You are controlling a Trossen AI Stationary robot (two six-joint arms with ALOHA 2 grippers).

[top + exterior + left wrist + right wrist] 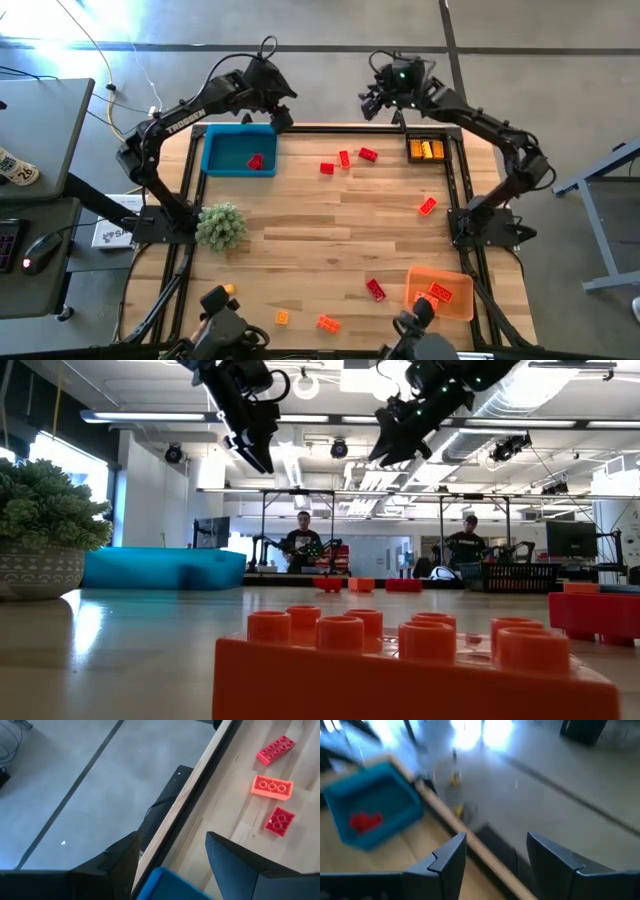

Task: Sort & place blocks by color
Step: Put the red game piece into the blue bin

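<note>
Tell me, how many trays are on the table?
3. A blue tray sits at the far left, by the left gripper; a dark tray is at the far right, beside the right gripper; an orange tray is at the near right.

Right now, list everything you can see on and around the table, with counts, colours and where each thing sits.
Blue tray: one, far left; two red blocks inside.
Black tray: one, far right; yellow blocks inside.
Orange tray: one, near right; red block inside.
Loose blocks: about eight, red and orange; three by the far edge, rest scattered.
Plant ball: one, green, left edge.
People: two, in the background.
Left gripper: open, above far edge.
Right gripper: open, above far edge.
</note>
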